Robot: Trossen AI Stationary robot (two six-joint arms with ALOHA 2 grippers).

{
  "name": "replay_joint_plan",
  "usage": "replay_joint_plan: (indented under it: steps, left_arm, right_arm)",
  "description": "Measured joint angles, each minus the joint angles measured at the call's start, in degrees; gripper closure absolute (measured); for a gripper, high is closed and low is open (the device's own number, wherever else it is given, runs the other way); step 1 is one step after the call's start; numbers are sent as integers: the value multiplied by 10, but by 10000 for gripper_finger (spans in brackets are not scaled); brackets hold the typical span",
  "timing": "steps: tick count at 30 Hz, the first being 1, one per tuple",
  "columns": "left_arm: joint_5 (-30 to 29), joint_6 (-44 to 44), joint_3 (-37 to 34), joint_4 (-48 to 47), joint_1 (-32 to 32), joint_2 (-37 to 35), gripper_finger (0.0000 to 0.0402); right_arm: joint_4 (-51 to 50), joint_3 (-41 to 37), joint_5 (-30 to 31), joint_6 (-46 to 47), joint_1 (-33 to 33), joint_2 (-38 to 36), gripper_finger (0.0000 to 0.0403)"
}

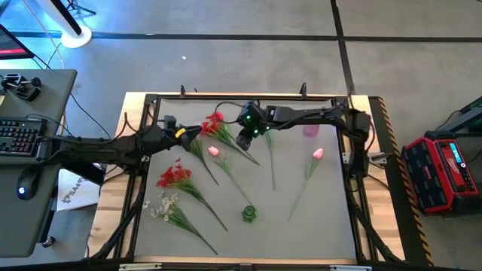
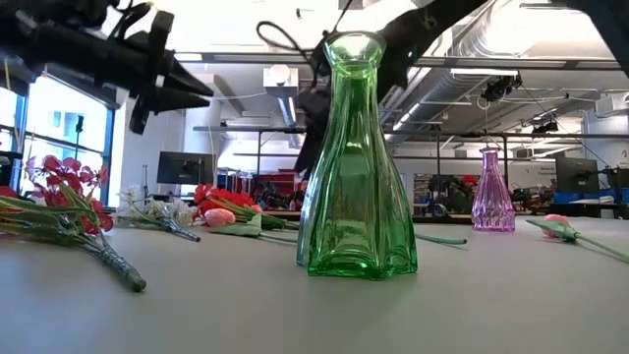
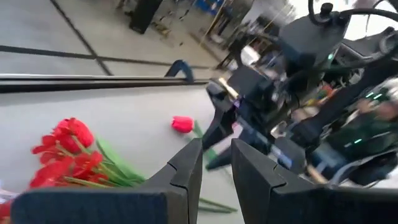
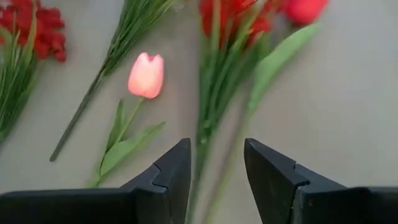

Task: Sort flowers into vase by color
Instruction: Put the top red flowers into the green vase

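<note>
Flowers (image 1: 218, 139) lie flat all over the table (image 1: 331, 226), none in a vase yet. A red cluster (image 1: 214, 123) lies at the far middle, its stems running out under the right gripper (image 1: 245, 140). A pink bud (image 1: 214, 151) lies just beside those stems, and the right wrist view shows it plainly (image 4: 146, 74). Nearer the left edge there's a second red cluster (image 1: 175, 175), then a white spray (image 1: 161, 205) near the front. Another pink bud (image 1: 318, 154) lies well apart on the right.

Right gripper hangs over the red stems, fingers (image 4: 171, 177) parted, nothing between them. Left gripper (image 1: 197, 133) sits close by at the cluster's other side, fingers (image 3: 186, 171) standing a little apart, empty too.

Risks, as I judge them: several stems are bunched under the right gripper, so a close here could take two flowers or the wrong colour. Both grippers crowd one spot, so they could knock together. Thin stems may slip out of a loose pinch.

Containers now: a green vase (image 1: 249, 214) near the front middle, and a pink vase (image 1: 311, 131) at the far right. In the low view both green (image 2: 355, 167) and pink (image 2: 492, 193) stand upright, and both look empty.
</note>
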Motion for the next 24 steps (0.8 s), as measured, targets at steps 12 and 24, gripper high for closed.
replay_joint_plan:
  steps: [12, 24]
  left_arm:
    - [-8, 5, 95, -182, 0, 14, 328]
    - [-34, 77, 95, -180, 1, 38, 328]
  right_arm:
    - [50, -1, 66, -71, 4, 71, 265]
    - [-42, -1, 46, -29, 5, 64, 265]
